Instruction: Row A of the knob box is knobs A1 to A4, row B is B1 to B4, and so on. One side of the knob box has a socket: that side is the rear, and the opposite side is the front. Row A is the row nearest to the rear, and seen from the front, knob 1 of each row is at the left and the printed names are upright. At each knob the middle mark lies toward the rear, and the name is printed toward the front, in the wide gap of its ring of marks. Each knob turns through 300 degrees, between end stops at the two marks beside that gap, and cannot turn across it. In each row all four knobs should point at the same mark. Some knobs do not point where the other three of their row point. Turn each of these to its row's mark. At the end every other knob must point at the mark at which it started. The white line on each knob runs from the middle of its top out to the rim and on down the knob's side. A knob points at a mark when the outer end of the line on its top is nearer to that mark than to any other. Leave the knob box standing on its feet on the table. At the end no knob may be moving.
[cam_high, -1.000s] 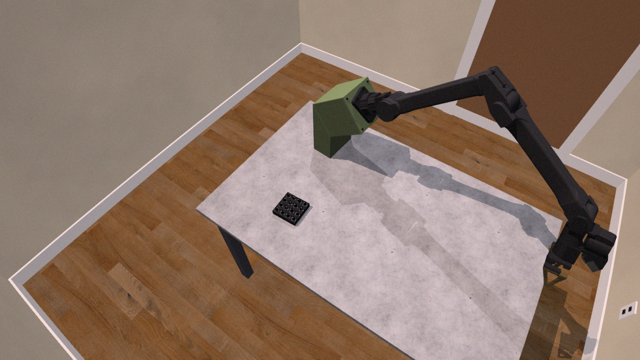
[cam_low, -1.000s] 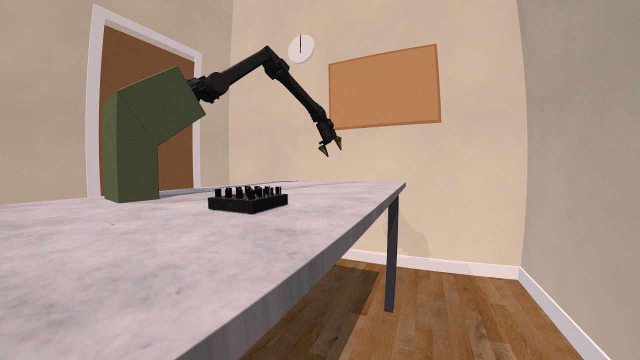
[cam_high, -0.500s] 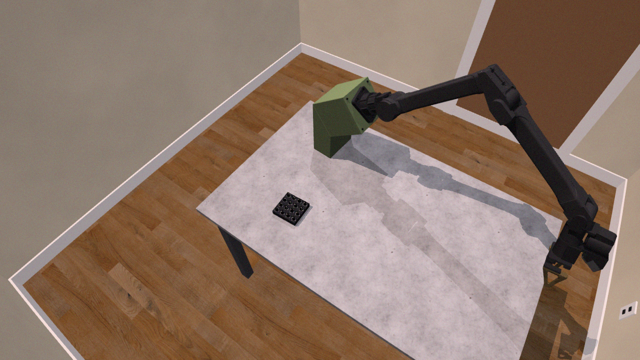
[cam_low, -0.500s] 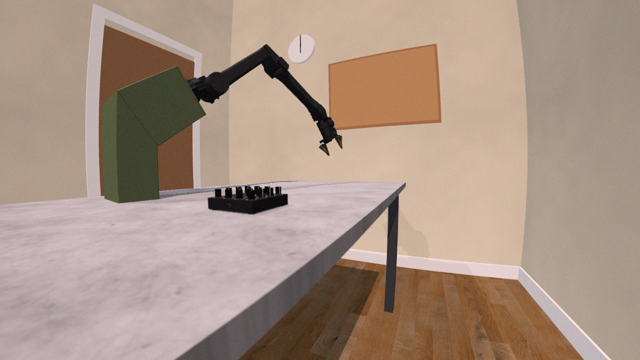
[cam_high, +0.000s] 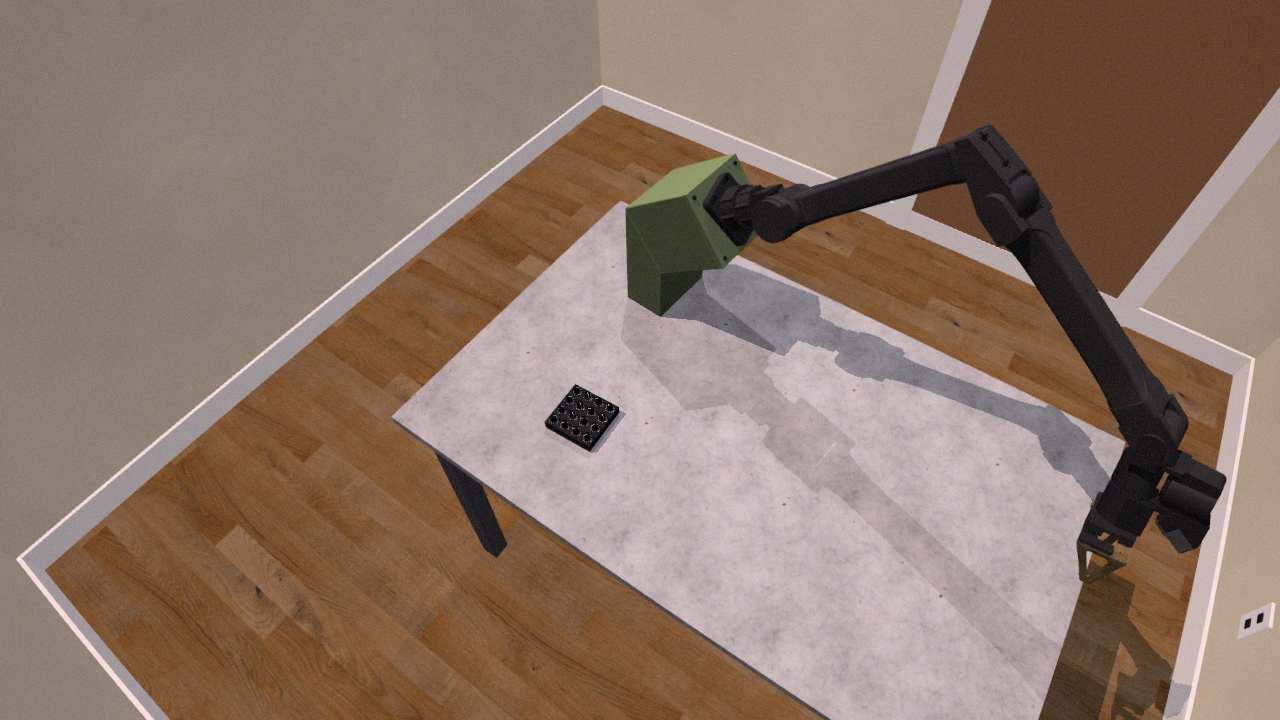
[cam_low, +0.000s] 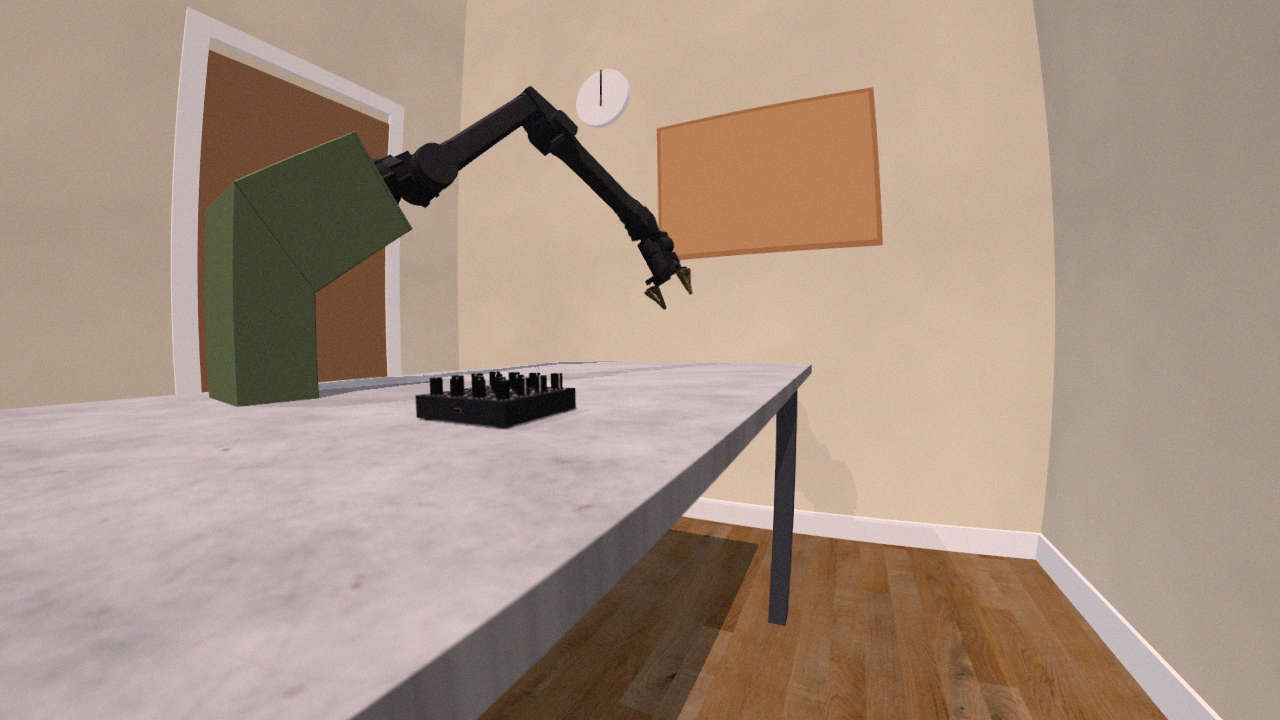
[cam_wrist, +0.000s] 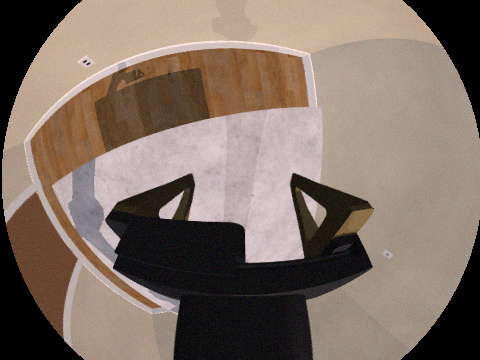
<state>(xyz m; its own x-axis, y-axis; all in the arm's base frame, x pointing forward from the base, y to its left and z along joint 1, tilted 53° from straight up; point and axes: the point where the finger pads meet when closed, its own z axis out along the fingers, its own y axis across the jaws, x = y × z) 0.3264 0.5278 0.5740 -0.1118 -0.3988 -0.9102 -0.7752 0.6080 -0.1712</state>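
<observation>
The knob box (cam_high: 583, 417) stands on the table (cam_high: 805, 501), near the table's edge at about nine o'clock in the top view, close above the dark table leg (cam_high: 474, 501). It is a flat black square with four rows of four short knobs standing up from its top; the white lines and printed names are too small to read in any view. In the exterior view the knob box (cam_low: 494, 400) sits flat on the pale marbled surface, with a small socket showing on the side turned toward that camera. The green angled pedestal (cam_high: 684, 234) stands at the table's twelve o'clock edge in the top view, and the black arm (cam_high: 1056, 268) reaches out from its sloped face, rises to an elbow near the brown door (cam_high: 1154, 107), then drops toward four o'clock. The jaws (cam_high: 1100, 557) hang in the air past the table's four o'clock corner, well apart from the knob box, which lies far across the table toward nine o'clock. They stand fully apart with nothing between them; in the wrist view the two tan-tipped fingers frame a strip of table top and wooden floor (cam_wrist: 220, 83) beyond. In the exterior view the jaws (cam_low: 669, 290) point downward, high above the table, just below the lower left corner of the orange pinboard (cam_low: 769, 174) and below the wall clock (cam_low: 602, 97).
</observation>
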